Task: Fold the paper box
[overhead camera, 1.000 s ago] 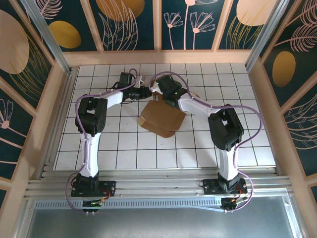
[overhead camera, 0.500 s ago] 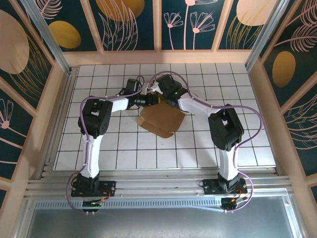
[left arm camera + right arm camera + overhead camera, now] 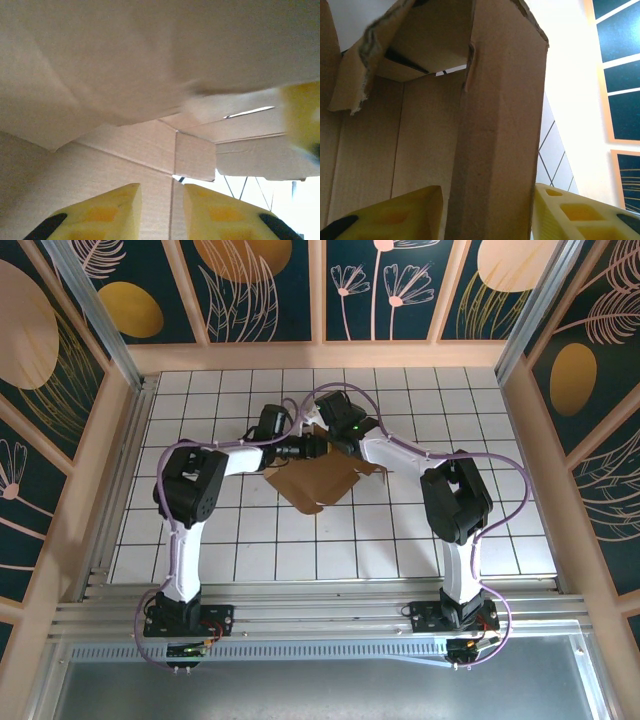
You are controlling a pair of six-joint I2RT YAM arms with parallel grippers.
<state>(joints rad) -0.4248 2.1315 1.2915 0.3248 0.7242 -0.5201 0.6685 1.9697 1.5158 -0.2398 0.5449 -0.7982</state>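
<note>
White tiles cover the table (image 3: 200, 540), and both arms meet over its far middle. In the right wrist view, the right gripper (image 3: 487, 200) has its yellow fingers set against either face of an upright cardboard wall, so it appears to be clamped on the paper box (image 3: 320, 480). The left gripper (image 3: 162, 192) has its fingers close together with nothing in the gap between them. The box lies partly raised between the two grippers, with flaps loose and one torn edge showing. My judgement is that a side wall is being stood up. The next move calls for the right grip to stay firm while the left presses a flap inward along its crease.
</note>
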